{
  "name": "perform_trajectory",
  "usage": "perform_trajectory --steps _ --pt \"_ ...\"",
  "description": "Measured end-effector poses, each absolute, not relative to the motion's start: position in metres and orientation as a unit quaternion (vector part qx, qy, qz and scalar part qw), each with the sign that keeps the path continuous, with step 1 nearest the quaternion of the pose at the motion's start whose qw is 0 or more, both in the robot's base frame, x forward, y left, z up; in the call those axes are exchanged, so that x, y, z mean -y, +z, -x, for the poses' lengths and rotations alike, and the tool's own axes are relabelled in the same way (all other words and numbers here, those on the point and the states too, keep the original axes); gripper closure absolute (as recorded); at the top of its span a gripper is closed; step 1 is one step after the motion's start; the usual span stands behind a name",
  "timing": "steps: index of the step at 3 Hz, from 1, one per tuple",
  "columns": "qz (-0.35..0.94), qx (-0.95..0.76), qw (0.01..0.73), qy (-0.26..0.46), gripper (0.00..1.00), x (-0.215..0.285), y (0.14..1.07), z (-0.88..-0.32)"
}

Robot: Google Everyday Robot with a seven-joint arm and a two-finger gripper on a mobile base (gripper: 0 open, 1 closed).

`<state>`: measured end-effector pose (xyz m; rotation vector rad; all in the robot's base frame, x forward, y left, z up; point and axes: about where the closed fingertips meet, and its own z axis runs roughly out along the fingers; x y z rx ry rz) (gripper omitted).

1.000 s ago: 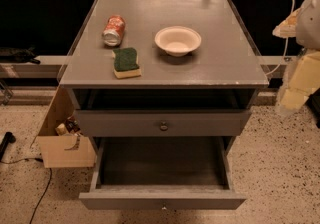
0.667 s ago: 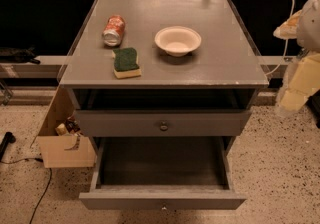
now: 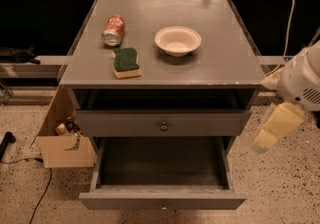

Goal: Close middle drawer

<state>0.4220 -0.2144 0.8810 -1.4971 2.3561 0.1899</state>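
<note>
The middle drawer (image 3: 200,201) stands pulled far out at the cabinet's (image 3: 165,83) front edge. The gripper (image 3: 266,139) hangs off the cabinet's right side, clear of the drawer's right front corner; it is fully open.

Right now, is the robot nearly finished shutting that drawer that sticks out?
Nothing looks done yet: the wide grey wooden middle drawer is pulled far out, its inside showing below the uppermost grey drawer. In hand: the robot's pale two-finger gripper hangs right of the cabinet, apart from it. Left: reach the drawer's front and push it fully in.
</note>
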Motion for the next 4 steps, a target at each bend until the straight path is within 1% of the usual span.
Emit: perform_trajectory --steps 1,2,3,4 --pt "0.528 -0.830 0.144 0.112 0.00 0.206 0.832 -0.413" --pt "0.528 -0.830 0.140 0.116 0.00 0.206 0.827 -0.411" --pt "0.460 -0.852 0.198 0.155 0.00 0.213 0.818 -0.403" --pt "0.358 -0.885 0.226 0.194 0.00 0.215 0.767 -0.371"
